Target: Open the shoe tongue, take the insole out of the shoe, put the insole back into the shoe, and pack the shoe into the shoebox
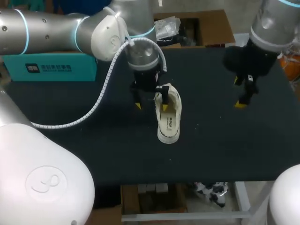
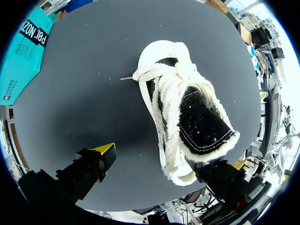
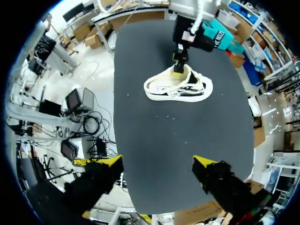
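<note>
Left fingers (image 1: 138, 104) spread wide, empty, one tip at the shoe (image 1: 169, 124) mouth: pinch only the tongue. Right fingers (image 1: 242, 102) open, empty.

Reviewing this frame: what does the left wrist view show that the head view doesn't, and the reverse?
Only the left wrist view: on the shoe, a black, white-stitched panel with fleecy edging, and bunched laces.
Only the head view: the right tool, hanging over the table well apart from the shoe.
Both: the white shoe, the teal shoebox, and the left tool, open, with one finger at the shoe's opening and the other off to its side.
</note>
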